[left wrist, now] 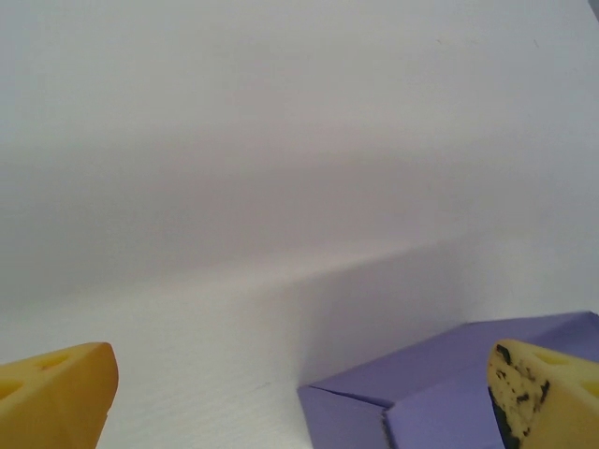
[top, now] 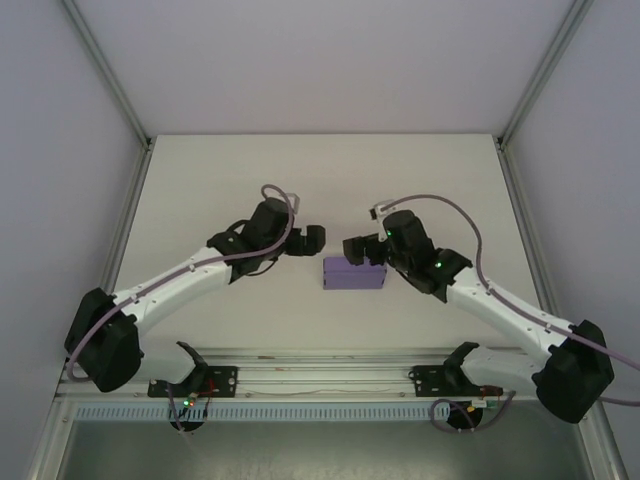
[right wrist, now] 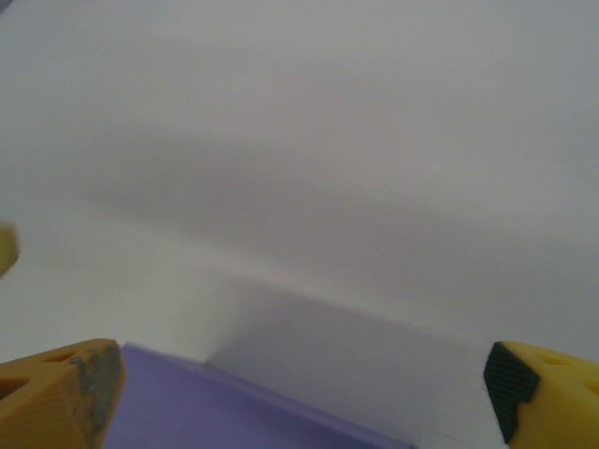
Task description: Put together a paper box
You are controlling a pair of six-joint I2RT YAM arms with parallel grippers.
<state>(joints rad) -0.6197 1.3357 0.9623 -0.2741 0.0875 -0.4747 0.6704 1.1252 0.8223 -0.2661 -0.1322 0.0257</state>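
Paper box (top: 354,273) on table (top: 200,180) — left end effector (top: 312,239) near; right end effector (top: 357,250) nearer.

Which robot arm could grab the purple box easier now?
Probably the right arm. The right hand, open, hangs at the far edge of the paper box; the left hand, also open, sits off beyond its left corner.

The table (top: 250,180) is lit brightly and evenly from above. Faint, soft shadows are cast beneath the arms (top: 180,285) and beside the purple box (top: 354,273). In the wrist views a broad grey shadow is thrown behind the box, the background is rendered hazy, and the yellow fingers (left wrist: 56,393) are blurred at the lower corners.
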